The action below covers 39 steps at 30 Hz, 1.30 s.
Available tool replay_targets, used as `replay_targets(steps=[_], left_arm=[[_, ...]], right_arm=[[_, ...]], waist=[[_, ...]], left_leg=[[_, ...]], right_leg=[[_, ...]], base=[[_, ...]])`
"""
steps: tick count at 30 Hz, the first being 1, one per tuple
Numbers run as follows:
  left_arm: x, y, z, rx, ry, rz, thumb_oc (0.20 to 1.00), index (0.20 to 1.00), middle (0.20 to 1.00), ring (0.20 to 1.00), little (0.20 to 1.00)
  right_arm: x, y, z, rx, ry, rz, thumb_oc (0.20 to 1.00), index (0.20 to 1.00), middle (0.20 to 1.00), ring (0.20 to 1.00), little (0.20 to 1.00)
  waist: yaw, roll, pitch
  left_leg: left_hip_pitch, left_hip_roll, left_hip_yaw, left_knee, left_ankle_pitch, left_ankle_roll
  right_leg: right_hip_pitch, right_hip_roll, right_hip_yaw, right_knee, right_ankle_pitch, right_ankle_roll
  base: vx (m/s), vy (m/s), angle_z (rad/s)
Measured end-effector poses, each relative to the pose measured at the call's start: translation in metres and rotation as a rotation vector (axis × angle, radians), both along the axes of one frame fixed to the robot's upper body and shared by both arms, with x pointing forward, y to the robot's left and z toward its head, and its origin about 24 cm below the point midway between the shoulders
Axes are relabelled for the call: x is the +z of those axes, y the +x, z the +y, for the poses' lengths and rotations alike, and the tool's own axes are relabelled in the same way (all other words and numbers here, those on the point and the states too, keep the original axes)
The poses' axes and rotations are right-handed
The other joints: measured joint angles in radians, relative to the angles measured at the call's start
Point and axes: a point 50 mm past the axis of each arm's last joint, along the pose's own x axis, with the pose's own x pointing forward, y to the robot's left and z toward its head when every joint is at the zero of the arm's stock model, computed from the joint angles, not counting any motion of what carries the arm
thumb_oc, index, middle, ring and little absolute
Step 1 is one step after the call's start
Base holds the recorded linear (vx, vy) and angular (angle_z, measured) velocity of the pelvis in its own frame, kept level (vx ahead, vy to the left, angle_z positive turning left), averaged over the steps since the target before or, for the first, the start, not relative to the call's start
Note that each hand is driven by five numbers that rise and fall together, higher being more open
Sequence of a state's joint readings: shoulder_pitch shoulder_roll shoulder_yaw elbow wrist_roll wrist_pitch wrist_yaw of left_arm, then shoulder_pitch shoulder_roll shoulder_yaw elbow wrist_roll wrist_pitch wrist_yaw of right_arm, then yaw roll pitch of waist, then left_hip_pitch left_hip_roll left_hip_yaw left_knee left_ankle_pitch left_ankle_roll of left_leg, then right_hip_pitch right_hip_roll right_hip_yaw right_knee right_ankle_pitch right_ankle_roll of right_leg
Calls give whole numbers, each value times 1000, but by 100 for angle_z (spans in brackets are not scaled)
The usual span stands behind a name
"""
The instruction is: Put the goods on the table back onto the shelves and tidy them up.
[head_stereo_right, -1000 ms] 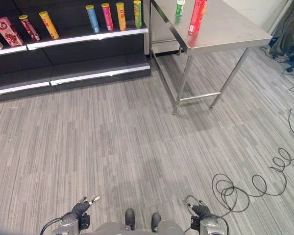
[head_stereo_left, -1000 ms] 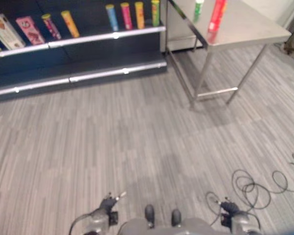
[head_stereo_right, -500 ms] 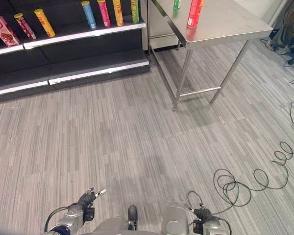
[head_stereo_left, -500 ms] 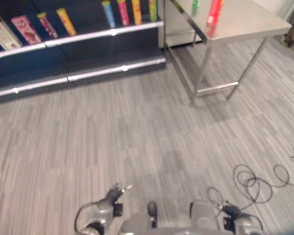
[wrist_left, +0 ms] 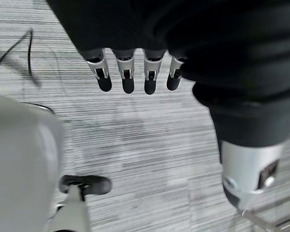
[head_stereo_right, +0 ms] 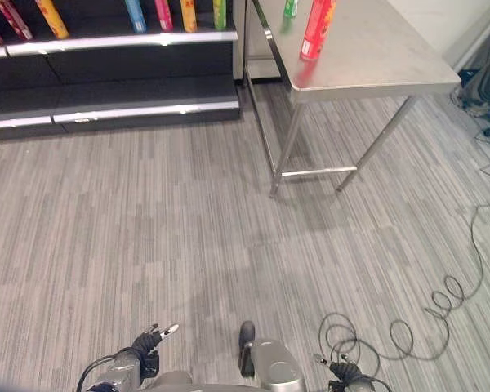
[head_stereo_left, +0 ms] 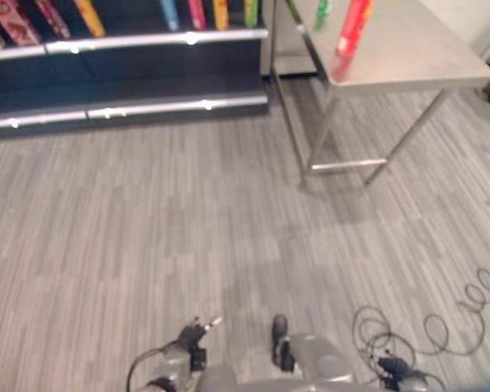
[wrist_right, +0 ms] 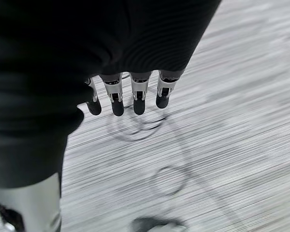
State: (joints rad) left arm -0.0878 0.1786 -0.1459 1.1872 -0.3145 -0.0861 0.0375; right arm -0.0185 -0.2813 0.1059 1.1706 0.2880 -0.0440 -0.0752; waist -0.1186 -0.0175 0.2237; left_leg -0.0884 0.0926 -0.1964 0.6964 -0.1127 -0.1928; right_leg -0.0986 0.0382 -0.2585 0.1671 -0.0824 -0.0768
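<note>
Fingers (wrist_left: 128,77) of the left hand (head_stereo_right: 143,347) hang straight and loose over the grey floor (head_stereo_right: 147,229), nothing in them, thumb off to one side. Same story on the right hand (head_stereo_right: 347,371): its fingers (wrist_right: 137,96) point down in a relaxed row above the floor, holding nothing. Both hands sit low at the near edge of the eye views, well apart from everything else.

Up ahead on the right stands the steel table (head_stereo_right: 376,57), and on it the goods: a tall red can (head_stereo_right: 316,31) upright near the table's left edge, and a smaller green bottle (head_stereo_right: 290,8) just behind it, further back. Both are upright and apart from each other.

To the left of the table runs the dark shelf (head_stereo_right: 122,41), its edge strip catching the light. On its upper level a row of upright cans: yellow (head_stereo_right: 51,18), blue (head_stereo_right: 135,15), pink (head_stereo_right: 163,14), orange (head_stereo_right: 189,14), green (head_stereo_right: 219,14). A red box (head_stereo_right: 6,15) leans at the far left. The lower shelf level (head_stereo_right: 114,94) sits beneath.
</note>
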Motion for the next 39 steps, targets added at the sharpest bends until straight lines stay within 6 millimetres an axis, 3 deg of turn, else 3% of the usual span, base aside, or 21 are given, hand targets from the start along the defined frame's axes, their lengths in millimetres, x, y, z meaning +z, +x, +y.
replay_targets(steps=[3,5,7,9,11,13,14,15,16,17,19,21,24,25,26,27,29,31,34,36,39], left_arm=[[1,0,4,38,-4,-3,1000,1000,1000,1000,1000],[6,7,10,43,6,-40,1000,1000,1000,1000,1000],[11,16,12,46,5,-83,1000,1000,1000,1000,1000],[9,11,12,52,5,-68,1000,1000,1000,1000,1000],[7,8,11,55,-2,-63,1000,1000,1000,1000,1000],[6,3,12,65,3,-46,1000,1000,1000,1000,1000],[2,-9,11,70,0,-18,1000,1000,1000,1000,1000],[1,-11,15,70,11,-8,1000,1000,1000,1000,1000],[2,-6,19,62,28,-4,1000,1000,1000,1000,1000],[2,-8,26,95,34,1,1000,1000,1000,1000,1000],[-1,-19,25,95,33,35,1000,1000,1000,1000,1000],[1,-11,24,52,46,22,1000,1000,1000,1000,1000],[6,-1,27,21,66,-9,1000,1000,1000,1000,1000],[5,-2,26,0,70,0,1000,1000,1000,1000,1000],[7,2,27,-18,81,-7,1000,1000,1000,1000,1000],[6,1,29,-18,87,-2,1000,1000,1000,1000,1000],[2,-9,27,-13,80,29,1000,1000,1000,1000,1000],[3,-7,28,-15,81,24,1000,1000,1000,1000,1000],[7,4,28,-20,82,1,1000,1000,1000,1000,1000],[8,7,23,-27,73,-17,1000,1000,1000,1000,1000],[4,1,17,-32,53,-1,1000,1000,1000,1000,1000]], right_arm=[[2,12,3,7,4,-27,1000,1000,1000,1000,1000],[6,29,10,28,15,-69,1000,1000,1000,1000,1000],[8,39,16,35,28,-91,1000,1000,1000,1000,1000],[13,50,17,55,24,-128,1000,1000,1000,1000,1000],[12,45,12,47,14,-113,1000,1000,1000,1000,1000],[12,43,9,44,6,-101,1000,1000,1000,1000,1000],[11,38,6,41,0,-87,1000,1000,1000,1000,1000],[8,32,9,32,7,-75,1000,1000,1000,1000,1000],[2,24,13,26,21,-38,1000,1000,1000,1000,1000],[-2,16,13,-26,31,7,1000,1000,1000,1000,1000],[1,17,6,-10,7,3,1000,1000,1000,1000,1000],[2,15,2,-19,8,-11,1000,1000,1000,1000,1000],[0,9,5,-22,15,1,1000,1000,1000,1000,1000],[0,9,5,-19,16,-3,1000,1000,1000,1000,1000],[-1,8,6,-17,16,0,1000,1000,1000,1000,1000],[1,13,7,-14,18,-14,1000,1000,1000,1000,1000],[4,17,5,-8,11,-42,1000,1000,1000,1000,1000],[5,20,5,-7,11,-46,1000,1000,1000,1000,1000],[2,12,3,-25,7,-20,1000,1000,1000,1000,1000],[1,7,3,-27,9,-10,1000,1000,1000,1000,1000],[-1,-5,-3,-47,-5,17,1000,1000,1000,1000,1000]], waist=[[19,-19,8],[40,-58,24],[71,-86,40],[86,-68,43],[103,-42,49],[106,-6,56],[106,27,46],[92,17,51],[106,-43,51],[152,-64,41],[141,-35,30],[108,-1,28],[99,-10,25],[98,-6,18],[97,-7,20],[103,4,25],[89,43,26],[65,54,34],[22,9,49],[17,-24,52],[-1,-34,49]], left_leg=[[-10,9,70,110,110,28],[-56,10,131,143,71,74],[-94,26,193,-60,15,92],[-141,20,218,-313,32,80],[-146,9,199,-551,95,69],[-169,-7,208,-586,182,105],[-151,-13,208,-590,321,154],[-140,-20,218,-589,283,168],[-147,-76,183,-523,204,143],[-115,-101,141,-527,183,153],[-25,-90,150,-637,189,157],[17,-104,155,-665,184,198],[65,-149,183,-651,137,243],[73,-164,195,-626,117,269],[86,-174,214,-609,73,304],[101,-165,235,-614,60,316],[134,-132,241,-650,53,314],[158,-108,247,-686,69,297],[198,-119,245,-719,77,283],[231,-131,242,-727,36,286],[285,-123,203,-732,-19,251]], right_leg=[[72,-3,35,-19,-1,-28],[145,-21,61,-65,-25,-41],[205,-31,82,-137,-4,-26],[253,-23,81,-187,-15,0],[281,-9,89,-226,-6,15],[317,2,109,-230,-17,37],[345,19,132,-226,-40,71],[364,-4,141,-213,-72,81],[374,-60,193,-216,-103,85],[359,-110,252,-194,-104,112],[349,-126,261,-142,-97,156],[244,-158,272,121,-113,207],[80,-229,288,522,-111,189],[50,-276,294,556,-82,176],[12,-314,297,550,40,155],[-10,-331,258,569,97,166],[-14,-295,165,469,-27,182],[-19,-221,127,278,-80,204],[-89,-140,74,61,-20,223],[-139,-133,-4,15,46,215],[-124,-121,-47,-20,138,161]], base=[[381,-95,-10],[508,30,4],[477,126,-8],[479,132,-4],[86,24,-15],[171,52,-47],[1060,519,-24],[1322,732,-13],[983,630,-64],[557,401,-124],[347,236,-97],[319,319,-6],[244,254,-8],[272,228,-27],[485,299,-42],[366,140,-57],[363,101,-60],[230,52,-23],[291,41,18],[454,28,16],[423,-35,25]])
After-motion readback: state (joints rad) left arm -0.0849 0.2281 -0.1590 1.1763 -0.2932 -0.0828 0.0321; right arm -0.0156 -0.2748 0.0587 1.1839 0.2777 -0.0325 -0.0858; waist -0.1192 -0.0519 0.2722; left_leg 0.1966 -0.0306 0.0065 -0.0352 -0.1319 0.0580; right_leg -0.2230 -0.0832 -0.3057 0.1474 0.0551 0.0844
